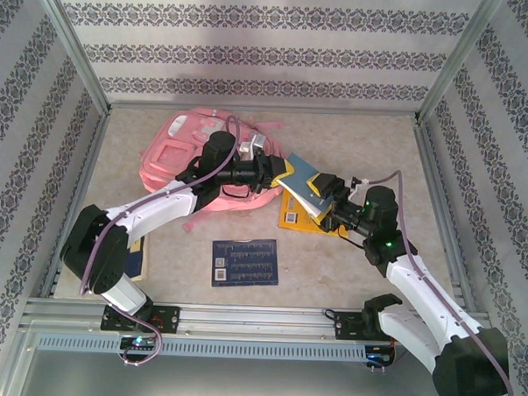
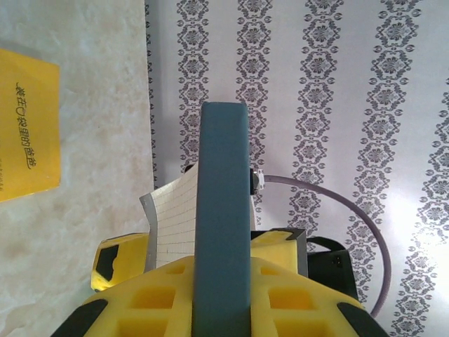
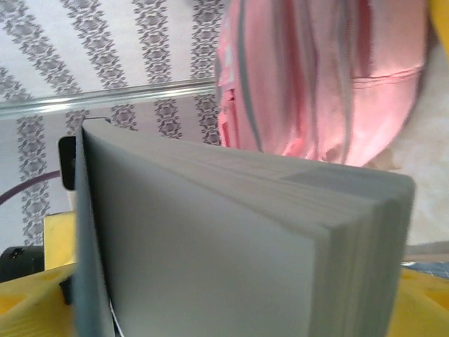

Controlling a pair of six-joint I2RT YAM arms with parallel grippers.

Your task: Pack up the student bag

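The student bag [image 1: 183, 155] is a soft pink backpack lying at the back left of the table; its pink fabric [image 3: 316, 77] also hangs behind the book in the right wrist view. A teal-covered book [image 1: 300, 184] is held in the air just right of the bag, between both grippers. My left gripper [image 1: 281, 172] reaches over the bag and is shut on the book's teal edge [image 2: 221, 210]. From the opposite side, my right gripper [image 1: 323, 199] is closing on the same book, whose grey page block [image 3: 245, 246] is close to its camera. Grid-lined pages [image 2: 172, 225] splay slightly.
A yellow book [image 1: 291, 218] lies flat under the held book, seen too as the yellow book [image 2: 24, 126] on the beige tabletop. A dark blue book [image 1: 245, 261] lies front centre. Another book [image 1: 137, 261] lies beneath the left arm. Patterned walls enclose the table.
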